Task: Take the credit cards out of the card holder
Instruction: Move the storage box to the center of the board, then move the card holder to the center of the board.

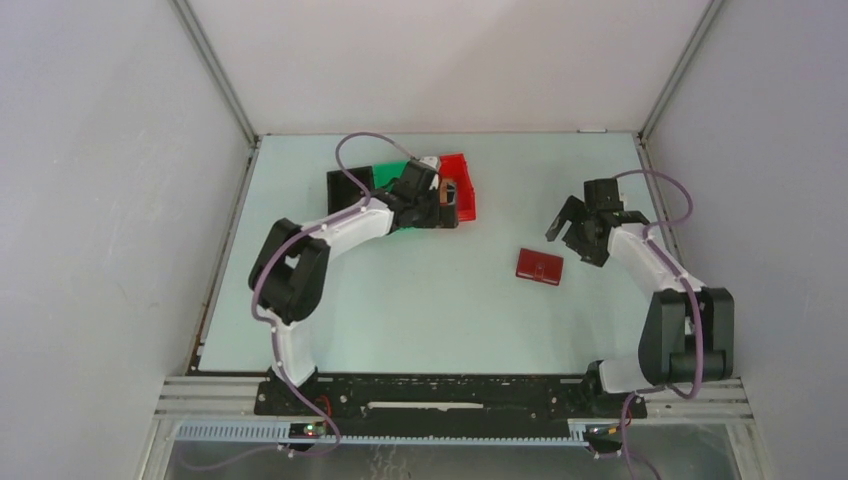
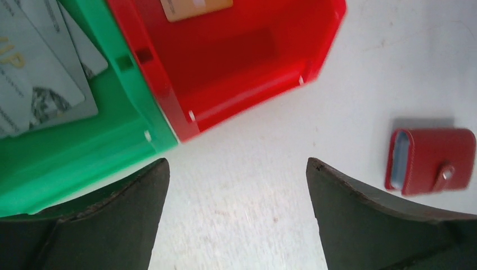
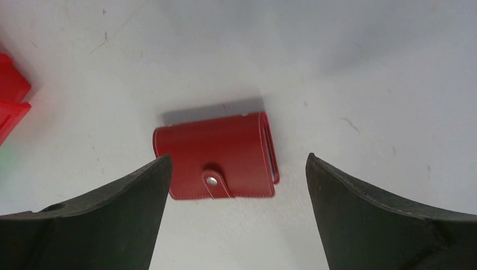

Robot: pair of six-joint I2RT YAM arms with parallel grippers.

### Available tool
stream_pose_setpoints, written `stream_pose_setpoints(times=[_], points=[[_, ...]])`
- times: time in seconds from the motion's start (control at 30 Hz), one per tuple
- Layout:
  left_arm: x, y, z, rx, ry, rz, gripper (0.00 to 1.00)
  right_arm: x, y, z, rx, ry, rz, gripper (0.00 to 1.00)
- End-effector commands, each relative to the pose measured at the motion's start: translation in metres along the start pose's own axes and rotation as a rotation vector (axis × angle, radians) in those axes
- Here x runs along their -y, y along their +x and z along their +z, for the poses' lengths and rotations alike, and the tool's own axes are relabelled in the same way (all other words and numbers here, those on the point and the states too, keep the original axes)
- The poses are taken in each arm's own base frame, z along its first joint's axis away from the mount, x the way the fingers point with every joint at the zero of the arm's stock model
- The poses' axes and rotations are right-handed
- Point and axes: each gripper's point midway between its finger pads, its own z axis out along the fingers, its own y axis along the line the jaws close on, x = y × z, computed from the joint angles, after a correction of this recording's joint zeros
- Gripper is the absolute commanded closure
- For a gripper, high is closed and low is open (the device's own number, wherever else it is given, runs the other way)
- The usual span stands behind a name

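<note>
Card holder (image 3: 216, 156) flat on table (image 3: 365, 84), snap closed; right gripper (image 3: 236, 185) wide apart.

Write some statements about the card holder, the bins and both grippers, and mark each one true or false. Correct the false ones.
1. The card holder lies on the table, outside the bins. True.
2. The right gripper is shut on the card holder. False: its jaws stand open above the holder and it holds nothing.
3. A tan card lies in the red bin. True.
4. The green bin holds nothing. False: grey cards lie in it.
5. The left gripper holds a card. False: it is open, with nothing between its fingers.
</note>
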Motion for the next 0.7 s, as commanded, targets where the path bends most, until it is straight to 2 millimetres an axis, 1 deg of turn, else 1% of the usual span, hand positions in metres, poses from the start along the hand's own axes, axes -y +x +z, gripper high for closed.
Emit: stream_pose_setpoints(times=[0.0,0.13,0.23,0.37,0.5,0.53,0.6,0.63,0.67], points=[[0.033,-0.011,-0.070,0.051,0.111,0.076,0.03,-0.021,-0.028,0.011,0.049,-0.054,-0.023,0.02],[0.050,-0.005,-0.110,0.050,0.192,0.073,0.02,-0.013,-0.021,0.037,-0.010,0.013,-0.016,0.03],[0.050,-0.001,-0.134,0.054,0.198,0.081,0.02,-0.003,-0.009,0.053,-0.064,0.073,-0.002,0.04],[0.044,0.003,-0.158,0.083,0.200,0.069,0.01,0.015,0.010,0.062,-0.121,0.151,0.005,0.05],[0.044,-0.001,-0.180,0.116,0.209,0.060,0.01,0.022,0.037,0.060,-0.157,0.167,-0.013,0.05],[0.042,-0.001,-0.183,0.123,0.203,0.061,0.01,0.021,0.045,0.056,-0.164,0.159,-0.015,0.05],[0.037,0.002,-0.189,0.128,0.190,0.062,0.01,0.023,0.061,0.048,-0.174,0.172,-0.025,0.01],[0.034,0.004,-0.191,0.129,0.183,0.062,0.01,0.024,0.068,0.041,-0.174,0.189,-0.038,0.02],[0.031,0.008,-0.191,0.126,0.176,0.060,0.01,0.021,0.074,0.035,-0.175,0.179,-0.041,0.03]])
